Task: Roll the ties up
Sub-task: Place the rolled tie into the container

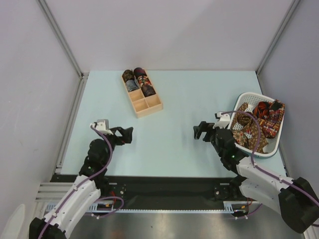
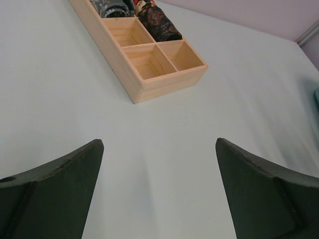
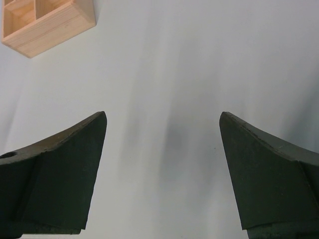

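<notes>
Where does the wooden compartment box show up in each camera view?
Top external: wooden box upper centre-left, on the far half of the table.
Left wrist: top, left of centre, rolled ties in its far compartments.
Right wrist: top-left corner, only its near end.
Shared landmark: its empty near-end compartments.

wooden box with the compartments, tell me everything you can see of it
The wooden box is a long, shallow tray of pale, unfinished-looking wood, divided into two rows of four square compartments. It lies flat on the light table, in the far part, left of centre, and is set at a diagonal. The five compartments farthest from the arms each hold a rolled tie. The three nearest are empty. Nothing else touches it.
</notes>
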You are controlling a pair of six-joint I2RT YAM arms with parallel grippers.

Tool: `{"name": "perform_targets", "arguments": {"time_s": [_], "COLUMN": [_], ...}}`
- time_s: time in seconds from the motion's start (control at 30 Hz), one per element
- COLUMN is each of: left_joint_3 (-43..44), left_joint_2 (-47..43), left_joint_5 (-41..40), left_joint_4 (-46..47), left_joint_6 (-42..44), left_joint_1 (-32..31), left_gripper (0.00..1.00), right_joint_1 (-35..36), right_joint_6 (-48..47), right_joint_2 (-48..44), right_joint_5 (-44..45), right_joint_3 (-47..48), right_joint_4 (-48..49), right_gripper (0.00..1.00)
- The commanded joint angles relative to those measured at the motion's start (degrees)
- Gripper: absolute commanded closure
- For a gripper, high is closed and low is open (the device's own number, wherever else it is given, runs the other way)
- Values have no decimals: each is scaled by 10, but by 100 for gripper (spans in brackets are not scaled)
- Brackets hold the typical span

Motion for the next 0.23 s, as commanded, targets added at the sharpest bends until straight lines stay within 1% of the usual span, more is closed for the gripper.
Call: {"name": "perform_targets", "arguments": {"time_s": [0.0,0.13,0.2], "left_joint_3": [3,16,17], "left_joint_2": [5,31,38], "left_joint_5": [-18,-29,-32], "left_joint_4": [31,24,22], "left_joint_6": [20,20,22], "left_joint_1": [-2,-1,-2], "left_gripper": [0,0,0], "right_joint_1": [-1,-1,-2], "right_joint_6": [3,-2,-3], "right_joint_2": [8,5,-7], "right_joint_5": [12,9,19], "right_joint_3": [24,19,18], "right_joint_4": [18,22,18], "right_gripper": [1,4,2]}}
